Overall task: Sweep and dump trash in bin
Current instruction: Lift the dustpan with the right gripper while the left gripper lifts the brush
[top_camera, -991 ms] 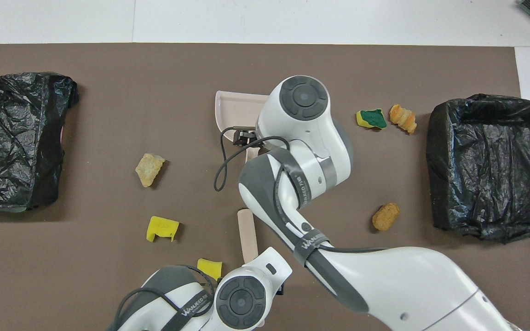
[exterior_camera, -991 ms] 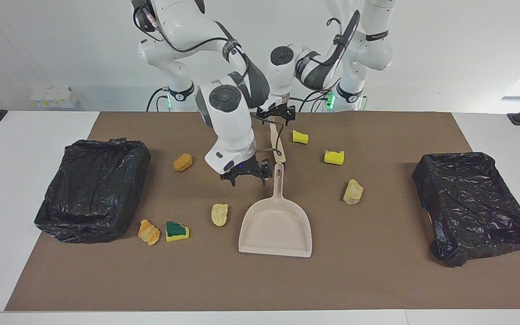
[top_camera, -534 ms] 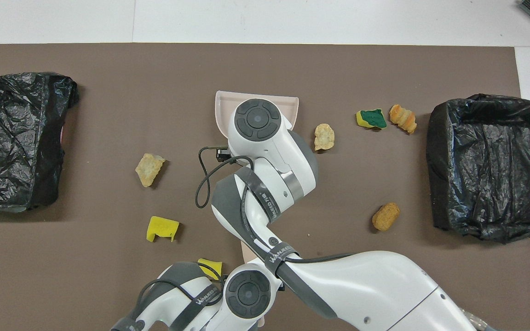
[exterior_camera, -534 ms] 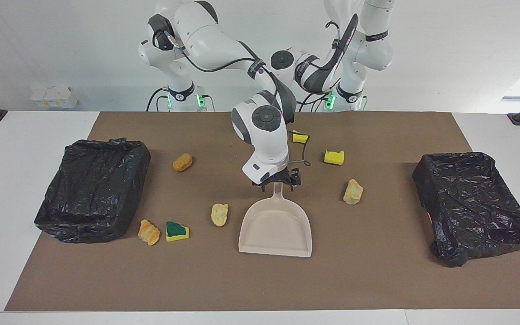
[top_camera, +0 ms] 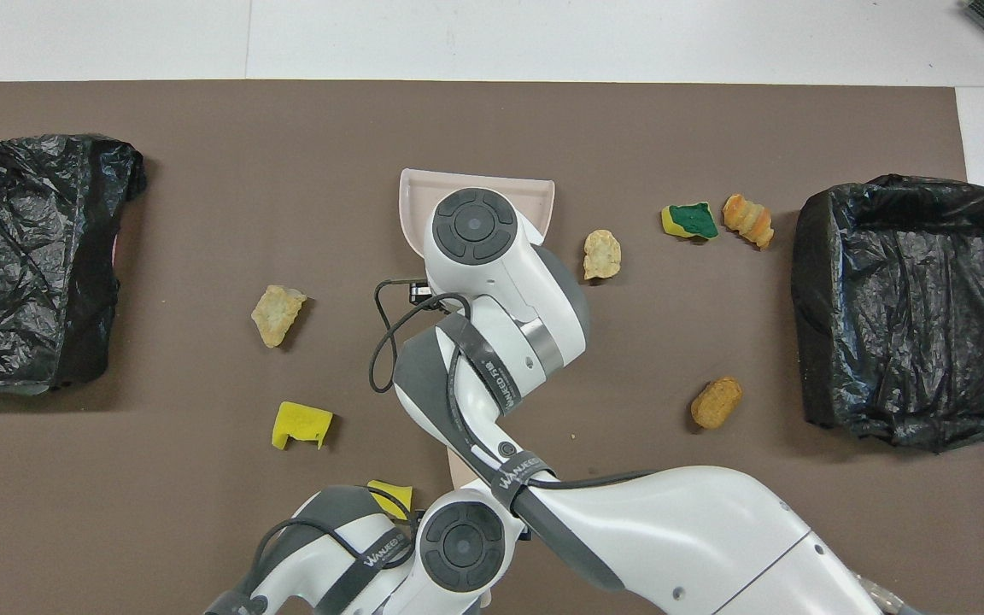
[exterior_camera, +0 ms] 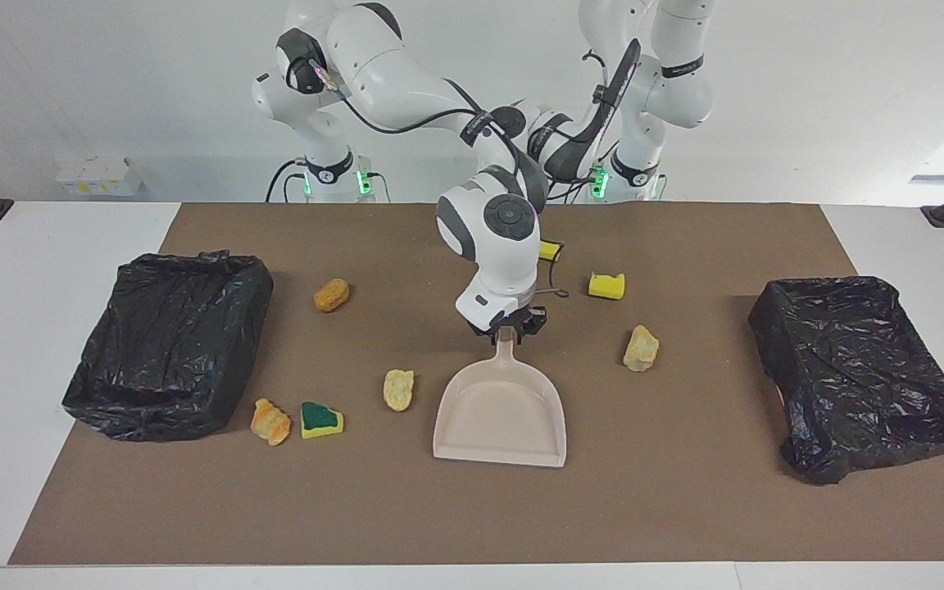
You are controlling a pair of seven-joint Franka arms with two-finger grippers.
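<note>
Closure is the news: the right claw (exterior_camera: 509, 332), spread wide over the tabletop (exterior_camera: 685, 508) a second ago beside the dustpan (exterior_camera: 501, 410), has slid over the handle's end and is pinching in on it; whether the grip is firm yet I cannot tell. The pan lies flat, its mouth pointing away from this claw. Trash is unswept: a bread lump (exterior_camera: 398, 388) and a tan lump (exterior_camera: 641, 347) sit to either side of the claw, and the green-topped sponge (exterior_camera: 321, 419) lies toward a lined bin (exterior_camera: 169, 344). The left claw is hidden by the arms, over the brush (top_camera: 458, 465), open by all signs. Sweeping can likely start soon.
</note>
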